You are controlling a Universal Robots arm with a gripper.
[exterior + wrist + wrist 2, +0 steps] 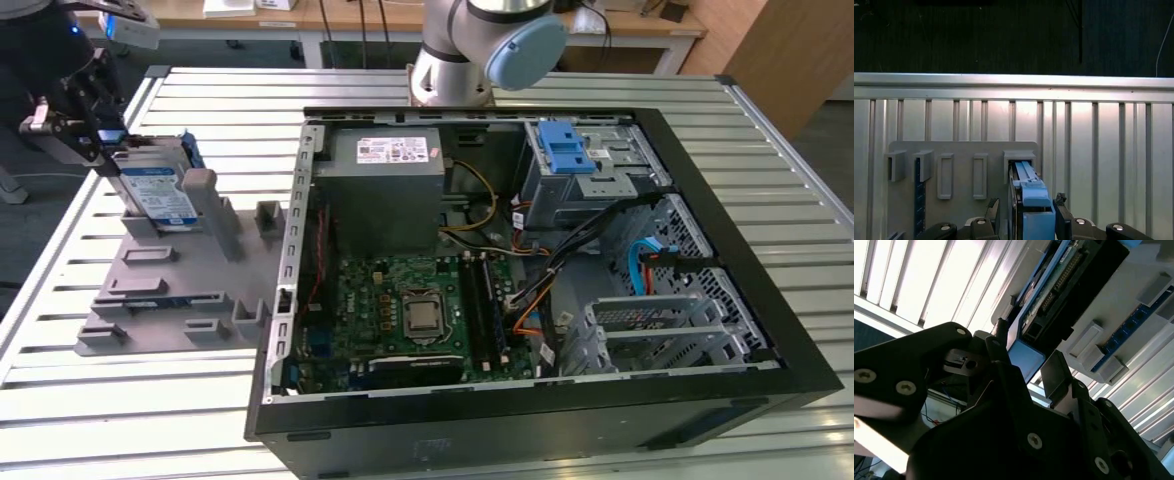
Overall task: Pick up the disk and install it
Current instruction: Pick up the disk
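In the exterior view's upper left the disk (pixel 158 195) stands on edge in a grey slotted rack (pixel 160 290) on the bench (pixel 120 400), the end effector (pixel 1027 207) spread astride its top; an open computer case (pixel 534 420) lies just beside the rack, toward the exterior view's right

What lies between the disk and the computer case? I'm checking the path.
In the exterior view, upright posts of the grey rack stand between disk and computer case.

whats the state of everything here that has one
disk, upright on edge in the grey holder, not yet installed
tool, at the disk's top end, grip cannot be told
computer case, lying on its side, open
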